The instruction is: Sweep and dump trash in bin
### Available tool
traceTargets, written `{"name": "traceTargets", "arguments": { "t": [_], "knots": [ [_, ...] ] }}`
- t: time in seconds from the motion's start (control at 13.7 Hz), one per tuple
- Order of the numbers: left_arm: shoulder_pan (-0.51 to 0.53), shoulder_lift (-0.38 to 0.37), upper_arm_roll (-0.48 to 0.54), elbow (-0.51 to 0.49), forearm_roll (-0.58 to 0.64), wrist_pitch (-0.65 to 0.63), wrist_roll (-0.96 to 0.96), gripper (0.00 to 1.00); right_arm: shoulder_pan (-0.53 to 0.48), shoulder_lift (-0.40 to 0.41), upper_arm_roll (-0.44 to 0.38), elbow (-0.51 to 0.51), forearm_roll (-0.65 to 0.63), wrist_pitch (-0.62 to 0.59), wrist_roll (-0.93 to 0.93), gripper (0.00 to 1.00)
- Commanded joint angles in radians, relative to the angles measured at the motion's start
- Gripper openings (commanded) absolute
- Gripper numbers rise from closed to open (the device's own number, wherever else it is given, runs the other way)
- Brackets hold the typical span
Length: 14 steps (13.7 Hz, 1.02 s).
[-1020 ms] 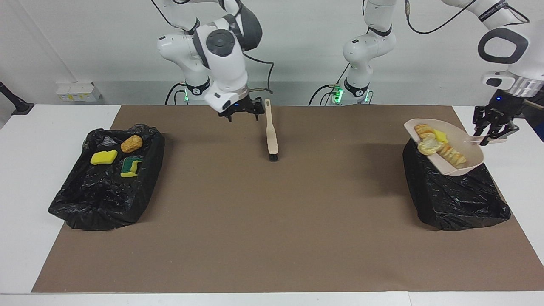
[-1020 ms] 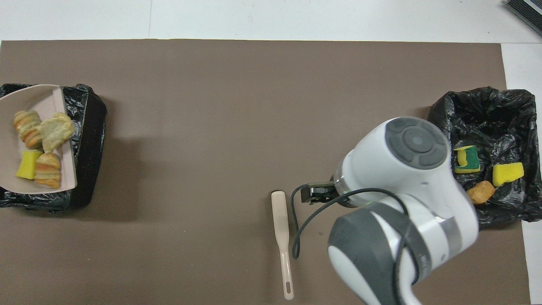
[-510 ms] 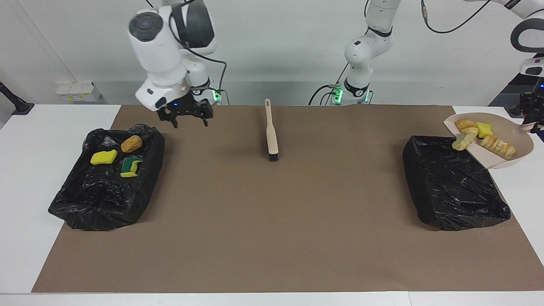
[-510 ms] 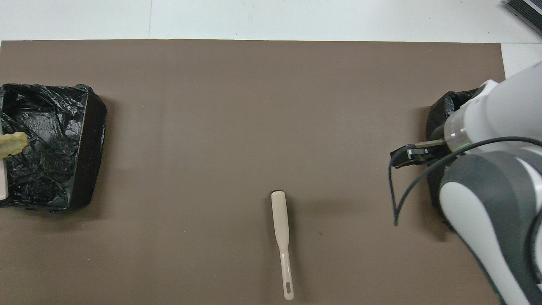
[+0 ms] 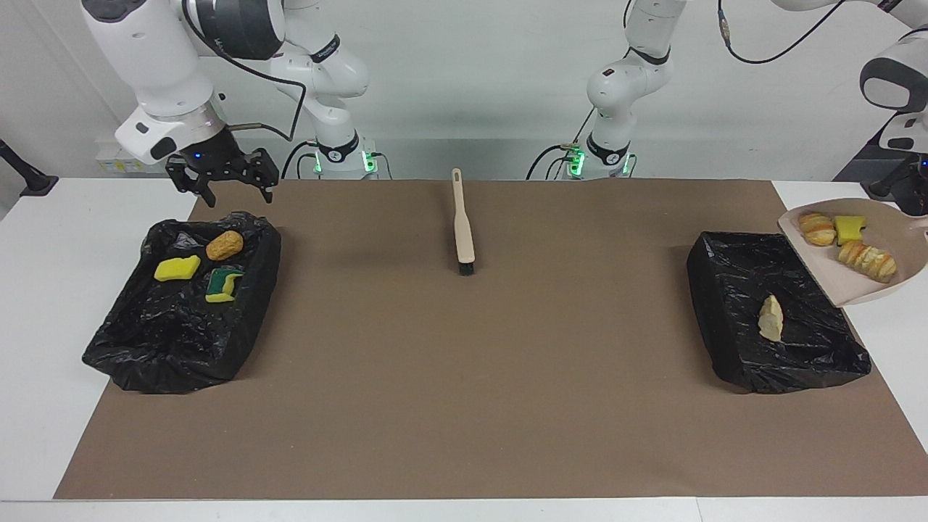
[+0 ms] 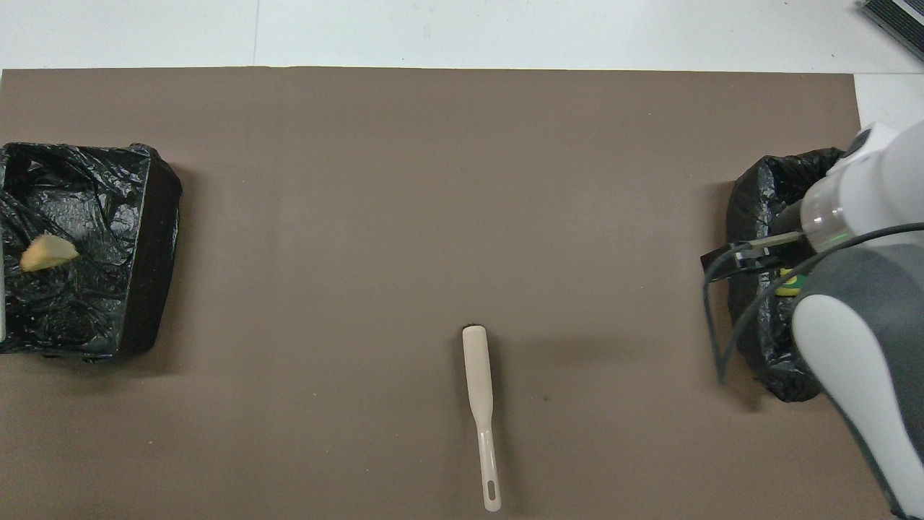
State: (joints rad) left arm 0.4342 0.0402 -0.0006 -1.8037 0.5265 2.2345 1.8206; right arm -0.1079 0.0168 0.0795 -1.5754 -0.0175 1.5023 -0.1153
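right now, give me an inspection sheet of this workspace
surface: brown mat on a white table.
job's things: three trash bits in the bin at the right arm's end; one pale bit in the other bin; three bits on the dustpan, beside that bin.
clutter: brush lying on the mat between the bins.
grippers: right gripper open, empty, over the table by its bin; left gripper shut, at the dustpan's handle.
cables: black leads on both arms.
surroundings: white wall, small box.
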Motion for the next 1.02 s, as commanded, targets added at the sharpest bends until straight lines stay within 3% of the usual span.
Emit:
{"name": "traceTargets", "arguments": {
  "t": [0.0,0.36,0.73,0.95],
  "knots": [
    [-0.07,-0.011,0.011,-0.006,0.209,-0.038,-0.18,0.0,-0.024,0.037,0.016,0.052,0.019,-0.036,0.016,1.0],
    [-0.212,-0.036,0.01,-0.016,0.542,-0.217,-0.43,0.0,-0.012,0.035,0.023,0.048,0.028,-0.034,0.012,1.0],
    [-0.377,-0.049,0.008,-0.011,0.732,-0.484,-0.523,0.0,-0.012,0.035,0.023,0.048,0.028,-0.034,0.014,1.0],
    [-0.426,-0.051,-0.001,-0.002,0.744,-0.555,-0.521,0.0,-0.013,0.035,0.023,0.048,0.028,-0.034,0.014,1.0]
  ]
}}
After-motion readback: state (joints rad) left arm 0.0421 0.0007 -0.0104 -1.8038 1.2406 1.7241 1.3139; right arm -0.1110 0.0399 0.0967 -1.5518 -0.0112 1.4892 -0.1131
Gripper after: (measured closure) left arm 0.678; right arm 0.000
